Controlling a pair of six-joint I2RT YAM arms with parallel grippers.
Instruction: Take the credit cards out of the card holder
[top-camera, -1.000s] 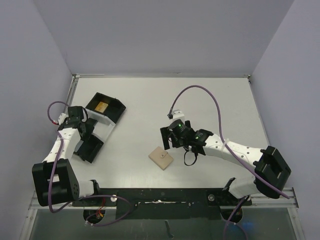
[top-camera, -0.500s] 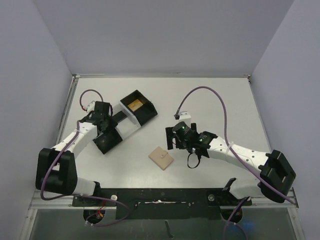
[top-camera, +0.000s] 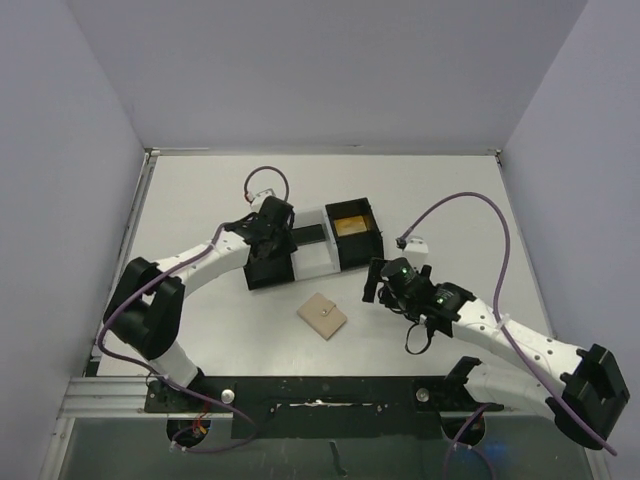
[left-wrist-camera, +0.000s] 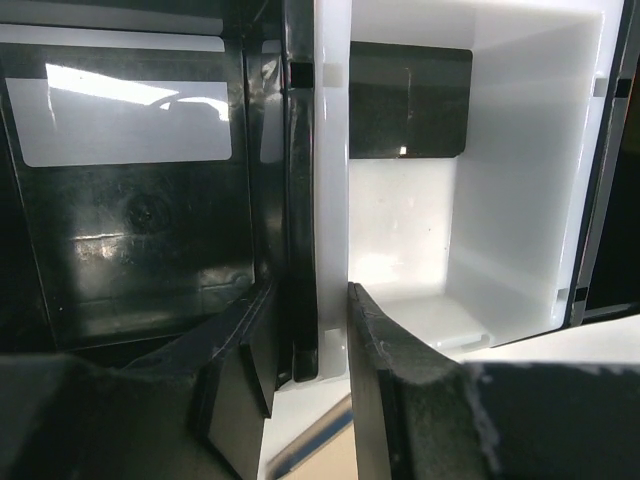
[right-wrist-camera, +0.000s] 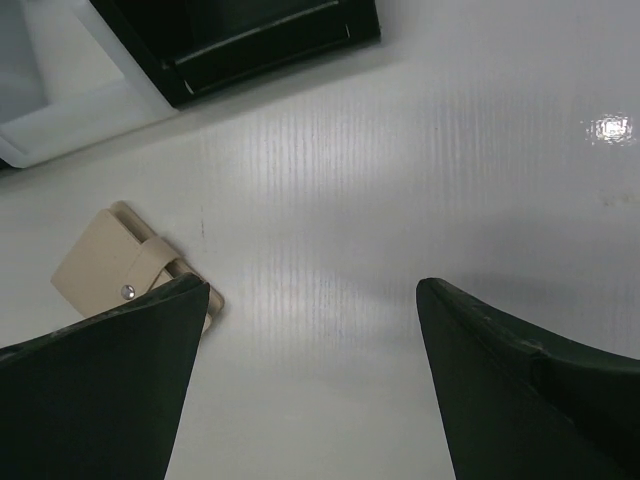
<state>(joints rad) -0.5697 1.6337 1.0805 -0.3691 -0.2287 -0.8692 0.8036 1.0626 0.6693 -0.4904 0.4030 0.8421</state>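
0 cards are out yet: the card holder (top-camera: 322, 316) lies snapped shut, right gripper (right-wrist-camera: 312, 290) spread wide near it; left gripper (left-wrist-camera: 305, 340) clamps the tray (top-camera: 312, 258) wall.

card holder (right-wrist-camera: 100, 265): corner hidden behind finger (right-wrist-camera: 100, 390) of right hand (right-wrist-camera: 312, 300) | tray (left-wrist-camera: 332, 200): cut off by view edges

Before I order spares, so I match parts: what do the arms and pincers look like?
The left arm and right arm have white links, black joints and looping purple cables. Green lights dot the right wrist. Pincer fingers are dark wedges.
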